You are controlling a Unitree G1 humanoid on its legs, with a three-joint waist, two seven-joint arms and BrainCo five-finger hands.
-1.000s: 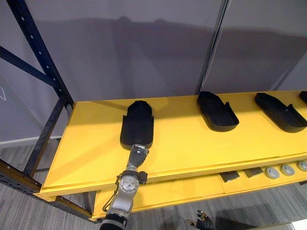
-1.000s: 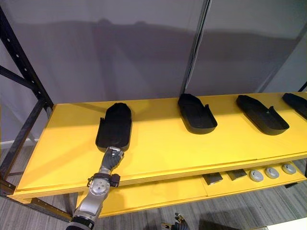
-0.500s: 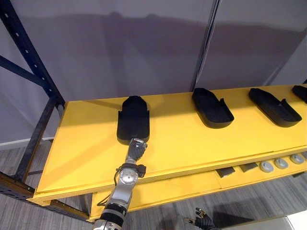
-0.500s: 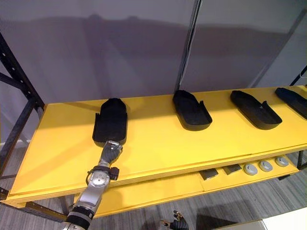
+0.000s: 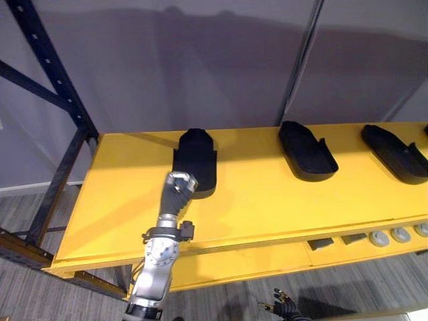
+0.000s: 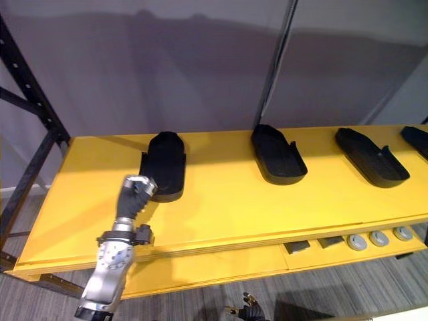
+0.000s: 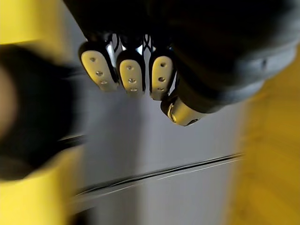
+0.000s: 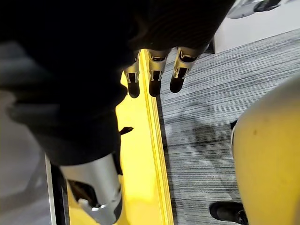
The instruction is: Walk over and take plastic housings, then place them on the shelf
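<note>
Head views: the yellow shelf [image 5: 267,200] carries four black plastic housings in a row along its back half, well apart. The leftmost housing [image 5: 195,160] lies with its long axis front to back, rounded end at the grey wall [image 5: 200,67], closed round-cornered end facing the front edge. The second housing [image 5: 306,150] and third housing [image 5: 394,152] lie skewed, rounded ends back-left, closed ends front-right; the fourth housing [image 6: 418,139] is cut off at the frame edge. The lower shelf [image 5: 234,264] holds dark blocks [image 5: 321,245] and grey discs [image 5: 380,239]. The left hand [image 5: 179,187] is at the near left corner of the leftmost housing; contact cannot be confirmed. The right hand [image 5: 284,309] hangs low, over the floor [image 8: 211,108]. Left wrist view: fingers [image 7: 131,75] clenched, nothing between them, housing beside them. Right wrist view: fingers [image 8: 152,77] relaxed and empty, beside the shelf's edge.
</note>
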